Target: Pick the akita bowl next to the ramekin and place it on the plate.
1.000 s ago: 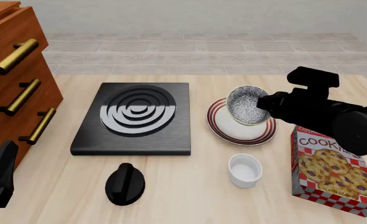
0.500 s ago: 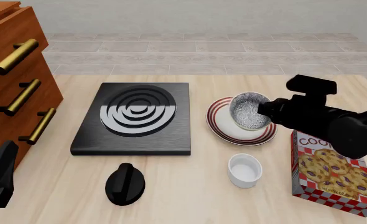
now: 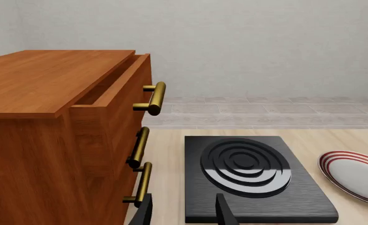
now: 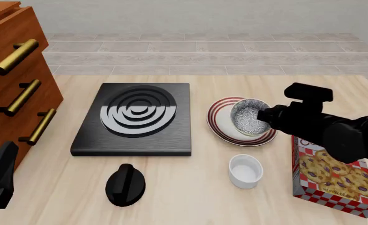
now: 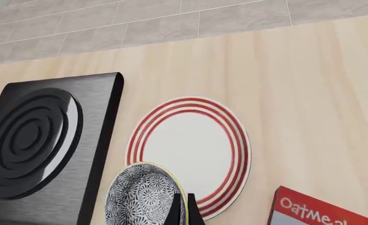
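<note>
The speckled akita bowl (image 4: 249,117) is tilted low over the right part of the red-ringed plate (image 4: 219,120), and I cannot tell whether it touches. My right gripper (image 4: 266,116) is shut on the bowl's right rim. In the right wrist view its fingertips (image 5: 182,212) pinch the rim of the akita bowl (image 5: 141,198) beside the plate (image 5: 187,143). The white ramekin (image 4: 245,170) stands alone nearer to me than the plate. My left gripper (image 3: 185,213) is open and holds nothing, low beside the cabinet, facing the stove.
A black stove plate (image 4: 134,117) lies left of the plate, with a black knob-shaped object (image 4: 125,184) in front of it. A cookie box (image 4: 334,178) stands at the right under my right arm. A wooden drawer cabinet (image 4: 15,79) fills the left side.
My right gripper has come down with the akita bowl, from higher above the plate to low over it. The bowl is still tipped. The left arm has not moved.
</note>
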`<state>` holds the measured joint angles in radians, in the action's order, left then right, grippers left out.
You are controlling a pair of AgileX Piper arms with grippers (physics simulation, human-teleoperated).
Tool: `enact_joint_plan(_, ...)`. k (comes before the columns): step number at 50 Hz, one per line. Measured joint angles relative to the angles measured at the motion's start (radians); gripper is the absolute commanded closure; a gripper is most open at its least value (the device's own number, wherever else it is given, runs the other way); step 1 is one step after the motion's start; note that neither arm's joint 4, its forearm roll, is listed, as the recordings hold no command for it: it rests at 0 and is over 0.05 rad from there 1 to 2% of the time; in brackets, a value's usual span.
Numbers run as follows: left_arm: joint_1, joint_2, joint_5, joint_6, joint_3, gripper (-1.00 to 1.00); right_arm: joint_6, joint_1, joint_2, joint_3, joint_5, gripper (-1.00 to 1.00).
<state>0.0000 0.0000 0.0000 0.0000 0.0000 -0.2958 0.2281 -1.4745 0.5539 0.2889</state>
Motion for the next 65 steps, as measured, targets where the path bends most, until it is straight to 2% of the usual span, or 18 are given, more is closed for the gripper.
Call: enact_joint_plan(65, 0.0, 0.0, 0.0, 0.0, 0.0, -1.0, 0.017, -0.041, -0.218, 0.112, 0.072, 1.0)
